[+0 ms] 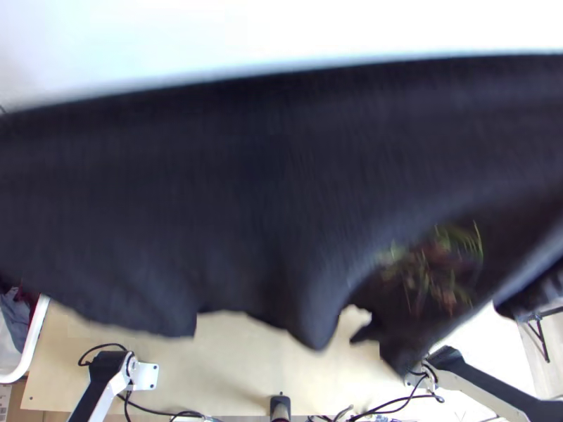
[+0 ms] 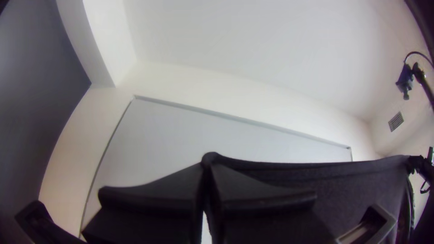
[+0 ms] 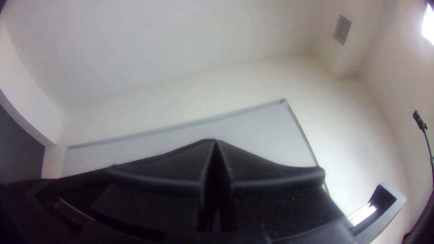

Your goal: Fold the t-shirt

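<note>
Raised high over the table, the dark t-shirt [image 1: 246,190] stretches across the top view, its upper edge nearly straight and its lower edge hanging unevenly. A green and red print [image 1: 440,267] shows on it near the right. In the left wrist view my left gripper [image 2: 208,159] is shut on the shirt, whose taut edge [image 2: 316,169] runs from the fingertips to the other arm's gripper [image 2: 422,165]. My right gripper [image 3: 215,145], in the right wrist view, is also shut on dark cloth, which extends to one side of the fingers.
The light table [image 1: 232,373] shows below the shirt. Both arms' lower links, several cables and a black post [image 1: 280,406] are along its near side. A white-rimmed container [image 1: 34,344] with cloth stands at the left edge.
</note>
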Available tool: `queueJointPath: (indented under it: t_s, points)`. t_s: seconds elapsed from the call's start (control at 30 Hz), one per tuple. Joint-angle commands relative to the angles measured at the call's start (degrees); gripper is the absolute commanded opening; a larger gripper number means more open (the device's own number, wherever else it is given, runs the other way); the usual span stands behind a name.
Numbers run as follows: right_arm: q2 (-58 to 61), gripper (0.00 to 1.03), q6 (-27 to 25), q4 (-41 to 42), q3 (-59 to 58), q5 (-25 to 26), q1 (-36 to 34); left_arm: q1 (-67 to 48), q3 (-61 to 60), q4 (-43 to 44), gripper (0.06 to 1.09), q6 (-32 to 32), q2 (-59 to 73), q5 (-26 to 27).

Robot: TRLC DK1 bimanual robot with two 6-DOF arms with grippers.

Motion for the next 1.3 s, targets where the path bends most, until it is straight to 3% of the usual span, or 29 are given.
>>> queueJointPath:
  t_s: [0.0,0.17,0.33,0.67,0.83,1.03,1.27]
  points:
    - [-8.9,0.03,10.1,-17.6,0.4,0.3,-4.6,0.5,-3.4,-6.2,0.09,0.0,-11.4,-0.5]
    - [-12.2,0.03,14.3,-23.5,-1.9,-2.6,-8.2,0.7,-5.4,-10.6,0.09,0.0,-15.1,-0.6]
    - [-16.8,0.03,17.1,-22.9,-14.6,-4.1,-8.3,0.8,-13.0,-9.7,0.09,0.3,-18.7,-0.5]
    - [-27.4,0.03,19.6,1.6,-59.6,-4.7,-6.8,1.1,-39.2,6.4,0.09,2.2,-23.6,-0.4]
    - [-26.0,0.03,17.7,16.0,-74.4,-4.6,-6.5,1.1,-52.6,18.9,0.09,2.9,-21.5,-0.4]
    - [-17.6,0.03,15.2,30.0,-83.3,-4.7,-7.0,-0.6,-61.8,34.9,0.09,2.1,-8.3,-0.5]
    - [-0.6,0.03,17.1,39.3,-83.0,-5.2,-10.1,-7.5,-58.9,51.6,0.09,1.0,17.8,-6.0]
